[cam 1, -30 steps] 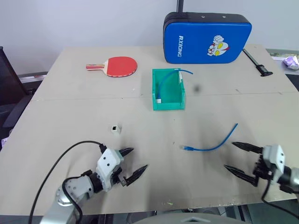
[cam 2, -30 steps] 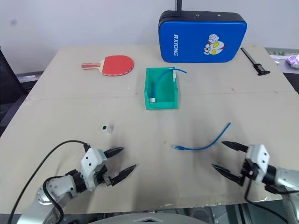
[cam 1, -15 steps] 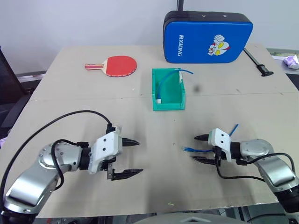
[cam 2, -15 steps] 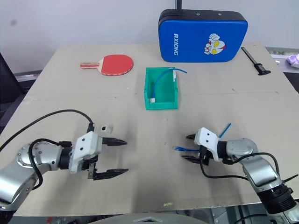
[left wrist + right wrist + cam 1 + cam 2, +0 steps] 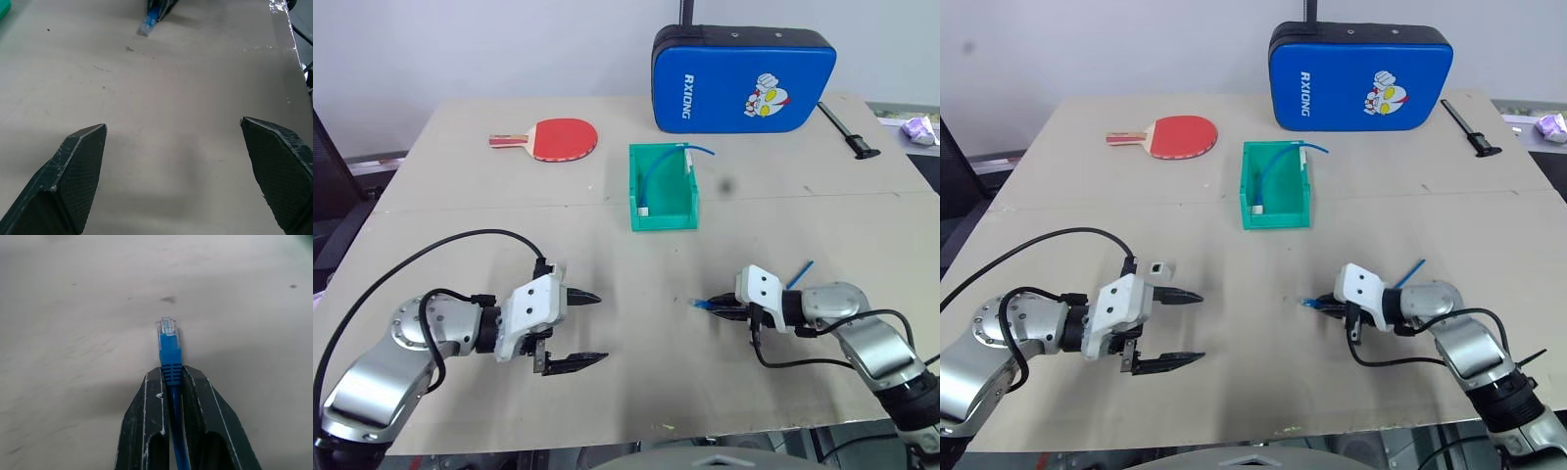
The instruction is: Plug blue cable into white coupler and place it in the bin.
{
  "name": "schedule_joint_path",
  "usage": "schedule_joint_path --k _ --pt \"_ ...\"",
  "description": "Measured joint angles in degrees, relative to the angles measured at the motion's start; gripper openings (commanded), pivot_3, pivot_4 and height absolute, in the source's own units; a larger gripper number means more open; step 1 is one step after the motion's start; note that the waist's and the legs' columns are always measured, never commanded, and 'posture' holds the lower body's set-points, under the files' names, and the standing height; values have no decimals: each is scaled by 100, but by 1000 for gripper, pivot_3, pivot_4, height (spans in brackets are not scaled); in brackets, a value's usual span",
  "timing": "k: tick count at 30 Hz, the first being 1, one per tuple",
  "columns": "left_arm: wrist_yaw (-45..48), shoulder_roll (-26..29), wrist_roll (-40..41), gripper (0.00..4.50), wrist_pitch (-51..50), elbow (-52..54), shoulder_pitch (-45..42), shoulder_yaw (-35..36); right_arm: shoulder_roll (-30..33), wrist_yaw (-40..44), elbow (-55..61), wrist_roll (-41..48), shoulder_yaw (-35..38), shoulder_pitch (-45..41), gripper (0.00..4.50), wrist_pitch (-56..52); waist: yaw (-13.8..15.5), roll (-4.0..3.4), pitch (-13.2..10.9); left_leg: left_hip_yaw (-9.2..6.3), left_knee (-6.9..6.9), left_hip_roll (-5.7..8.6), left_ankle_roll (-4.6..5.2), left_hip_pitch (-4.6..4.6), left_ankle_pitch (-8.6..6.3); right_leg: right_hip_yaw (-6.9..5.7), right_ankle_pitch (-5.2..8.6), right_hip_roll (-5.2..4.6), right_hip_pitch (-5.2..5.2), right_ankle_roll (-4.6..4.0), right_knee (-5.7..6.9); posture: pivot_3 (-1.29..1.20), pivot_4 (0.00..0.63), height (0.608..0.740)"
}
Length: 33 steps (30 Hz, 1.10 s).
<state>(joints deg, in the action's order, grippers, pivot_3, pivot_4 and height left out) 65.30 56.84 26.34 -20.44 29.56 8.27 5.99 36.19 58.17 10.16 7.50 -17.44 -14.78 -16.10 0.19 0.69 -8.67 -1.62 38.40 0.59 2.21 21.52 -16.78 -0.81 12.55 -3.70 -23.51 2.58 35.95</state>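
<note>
The blue cable point(image 5: 798, 273) lies on the table at the right, its clear plug point(image 5: 167, 327) pointing left. My right gripper point(image 5: 717, 307) is shut on the cable just behind the plug, low over the table. In the right wrist view its black fingers point(image 5: 146, 401) pinch the blue boot of the plug. The white coupler point(image 5: 1157, 266) sits on the table at the left, just behind my left gripper point(image 5: 603, 326). That gripper is open wide, points right and holds nothing. The green bin point(image 5: 663, 221) stands further back in the middle.
Inside the bin lie another blue cable point(image 5: 651, 174) and a small white piece. A red paddle point(image 5: 563, 138) lies at the back left, a big blue padded case point(image 5: 744, 78) stands at the back, and a black tool point(image 5: 847, 127) lies beside it. The table's front edge runs close under both arms.
My right gripper has swung left to the plug end of the blue cable and shut on it. My left arm rose and turned its gripper to the right beside the coupler.
</note>
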Motion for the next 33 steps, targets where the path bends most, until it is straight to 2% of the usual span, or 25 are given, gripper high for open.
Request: schedule_joint_path --k 4,5,8,9,12,14,19,22,24,28,33 --pt "-25 -118 -130 4500 54 -225 -184 -166 -378 180 -951 -236 -272 -1120 167 170 -54 -1 -2 -2 -1 -1 -7 1 4 -1 -8 5 -2 10 0 0 150 740" --pt "-50 -170 -214 4500 104 -304 -305 -250 -561 250 -1329 -292 -367 -1460 445 243 -76 0 -2 -2 -1 0 -8 0 5 -1 -8 7 -1 10 0 0 150 740" --pt "-80 -264 -372 4500 201 -396 -592 -449 -809 407 -1963 -468 -589 -1913 1624 571 -59 3 0 -14 -1 -2 -31 9 18 -12 -8 6 -3 10 0 0 150 740" --pt "-84 -316 -429 4500 191 -488 -759 -560 -787 507 -2170 -515 -640 -1947 2233 693 -32 -1 -2 -19 -2 3 -35 17 20 -10 -8 4 -5 11 -5 0 150 740" --pt "-203 -551 -528 4500 36 -660 -1385 -882 -771 547 -2316 -538 -582 -2086 3679 893 -26 3 0 -17 -2 11 -36 26 20 -2 -8 1 -11 12 -9 0 150 740" --pt "-260 -668 -639 4500 -53 -754 -1726 -1065 -740 524 -2267 -504 -480 -2016 4388 880 -29 1 -2 -16 -3 15 -35 27 20 2 -8 -2 -12 13 -9 0 150 740" --pt "-410 -1308 -1050 4500 -214 -1573 -2949 -1751 -488 313 -815 300 490 -1081 4458 216 71 -1 -4 -27 3 21 -35 32 20 -3 -10 1 -12 19 -1 0 150 740" --pt "-223 -1610 -1283 4500 -158 -2221 -3568 -2164 -329 61 321 895 1117 -122 4458 -311 77 2 -1 -30 4 26 -32 32 19 -5 -11 6 -8 20 1 0 150 740" --pt "-13 -1849 -1556 4500 34 -2910 -4030 -2497 -250 -193 1015 1244 1560 847 4458 -671 70 2 -1 -28 4 27 -12 29 7 -3 -11 7 -8 20 4 0 150 740" --pt "305 -2319 -1877 4500 466 -4085 -4709 -2868 -226 -622 1702 1342 1941 2101 4458 -796 28 5 -2 -21 14 28 -7 21 6 8 -12 13 -7 22 17 0 150 740" --pt "684 -2759 -2205 4500 1143 -5350 -5302 -3090 -560 -1139 1894 1307 2128 2971 4458 -479 11 8 0 -21 23 25 -6 15 6 13 -11 21 -6 23 36 0 150 740"
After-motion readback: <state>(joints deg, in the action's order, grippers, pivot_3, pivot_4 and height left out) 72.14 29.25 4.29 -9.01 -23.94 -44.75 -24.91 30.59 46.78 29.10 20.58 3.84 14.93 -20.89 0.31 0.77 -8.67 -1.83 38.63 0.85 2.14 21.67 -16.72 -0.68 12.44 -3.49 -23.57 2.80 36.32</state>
